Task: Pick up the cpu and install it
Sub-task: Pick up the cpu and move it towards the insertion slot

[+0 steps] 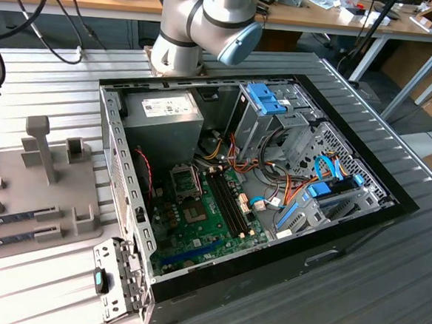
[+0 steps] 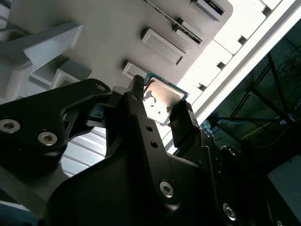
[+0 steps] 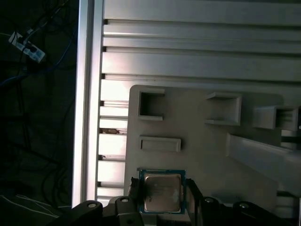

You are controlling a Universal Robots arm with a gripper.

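Second wrist view: hand [image 2: 159, 98] grips cpu [image 2: 162, 100] by edges, at grey tray [image 2: 94, 19].

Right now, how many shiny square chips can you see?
1. The cpu sits between the end effector's fingers, over the grey tray, in both wrist views. More could be hidden inside the computer case.

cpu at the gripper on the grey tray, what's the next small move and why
Probably a short, straight lift, once the grip is sure: the gripper straddles the cpu, which seems to lie on the grey tray, and a raised block stands close beside it.
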